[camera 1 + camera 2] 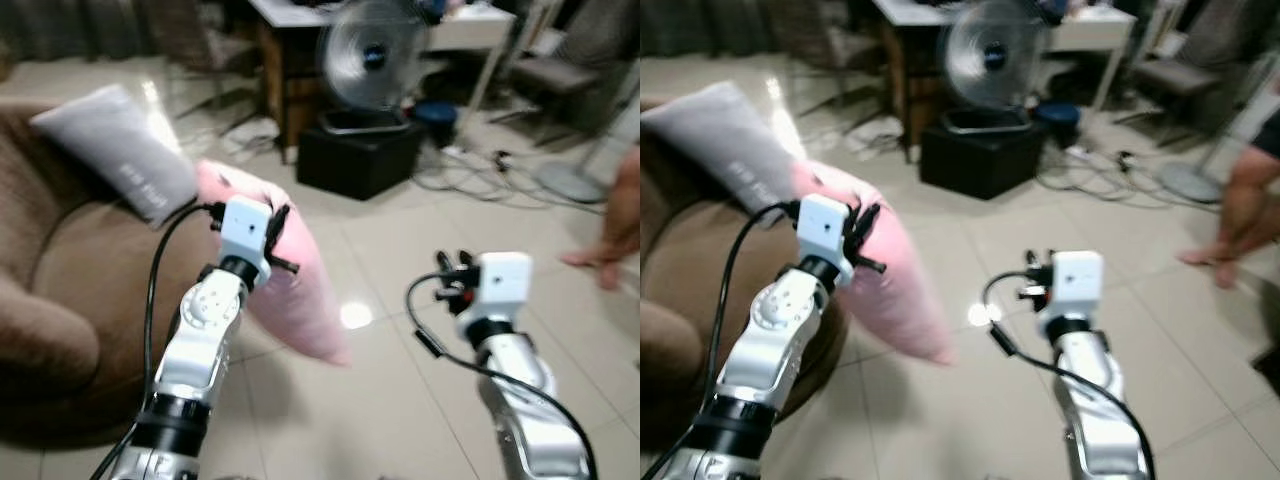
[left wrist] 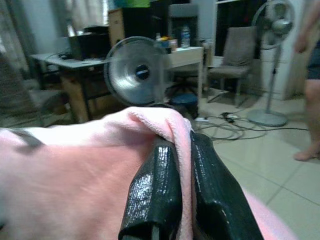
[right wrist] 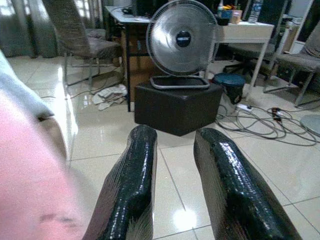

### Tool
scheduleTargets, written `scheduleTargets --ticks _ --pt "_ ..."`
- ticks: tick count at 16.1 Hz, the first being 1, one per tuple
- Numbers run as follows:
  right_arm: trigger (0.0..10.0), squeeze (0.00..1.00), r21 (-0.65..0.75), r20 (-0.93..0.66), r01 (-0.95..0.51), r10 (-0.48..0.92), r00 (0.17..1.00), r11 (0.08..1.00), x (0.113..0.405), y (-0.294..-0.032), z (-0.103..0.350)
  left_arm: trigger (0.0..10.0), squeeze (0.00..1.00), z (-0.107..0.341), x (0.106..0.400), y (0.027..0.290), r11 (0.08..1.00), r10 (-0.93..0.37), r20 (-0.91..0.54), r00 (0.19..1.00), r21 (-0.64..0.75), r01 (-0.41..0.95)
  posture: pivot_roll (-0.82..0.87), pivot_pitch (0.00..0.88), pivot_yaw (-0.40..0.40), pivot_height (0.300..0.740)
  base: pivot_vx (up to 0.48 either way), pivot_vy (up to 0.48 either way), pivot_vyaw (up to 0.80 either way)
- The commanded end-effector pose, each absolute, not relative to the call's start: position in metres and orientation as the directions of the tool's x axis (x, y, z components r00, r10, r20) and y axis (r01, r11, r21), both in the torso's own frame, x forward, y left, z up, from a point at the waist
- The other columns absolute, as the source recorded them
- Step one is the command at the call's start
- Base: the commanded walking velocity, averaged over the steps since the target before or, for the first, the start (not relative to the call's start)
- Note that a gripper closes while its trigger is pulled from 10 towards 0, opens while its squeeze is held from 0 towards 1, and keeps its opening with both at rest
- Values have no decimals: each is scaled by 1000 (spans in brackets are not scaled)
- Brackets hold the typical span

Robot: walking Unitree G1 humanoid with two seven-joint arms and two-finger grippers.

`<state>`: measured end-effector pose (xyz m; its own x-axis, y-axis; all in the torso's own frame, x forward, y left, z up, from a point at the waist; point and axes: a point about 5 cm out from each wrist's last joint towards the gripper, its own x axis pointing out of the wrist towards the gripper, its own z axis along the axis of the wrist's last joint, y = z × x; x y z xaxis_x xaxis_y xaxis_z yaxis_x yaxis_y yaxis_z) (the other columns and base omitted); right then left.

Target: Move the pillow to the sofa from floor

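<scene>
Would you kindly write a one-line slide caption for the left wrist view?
Left gripper pinches a fold of the pink pillow, facing a fan and desk.

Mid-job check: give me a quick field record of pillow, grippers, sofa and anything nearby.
pink pillow: lifted off the floor, hanging beside the sofa edge
left gripper: shut on a fold of the pink pillow
right gripper: open, holding nothing, over the tiled floor
sofa: brown, on the robot's left, grey pillow on it
fan: on a black box ahead
person: at the right edge
</scene>
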<state>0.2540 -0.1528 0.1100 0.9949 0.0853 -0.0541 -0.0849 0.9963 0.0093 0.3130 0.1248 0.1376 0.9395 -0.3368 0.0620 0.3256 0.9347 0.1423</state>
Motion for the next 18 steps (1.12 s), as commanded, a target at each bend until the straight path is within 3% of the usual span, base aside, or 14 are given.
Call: scheduleTargets --ticks 1,7,18 --pt "10000 0 10 -44 -82 82 996 997 254 -155 113 10000 0 147 315 121 928 -357 103 928 149 340 17 36 -64 740 458 0 0" --pt "10000 0 -22 -39 -147 146 988 989 250 -148 113 10000 0 147 318 118 926 -360 93 928 160 343 12 41 -55 740 460 0 0" --pt "10000 0 -34 -39 -180 179 983 983 249 -146 112 10000 0 148 323 120 931 -340 93 936 170 322 12 43 -46 740 458 0 800"
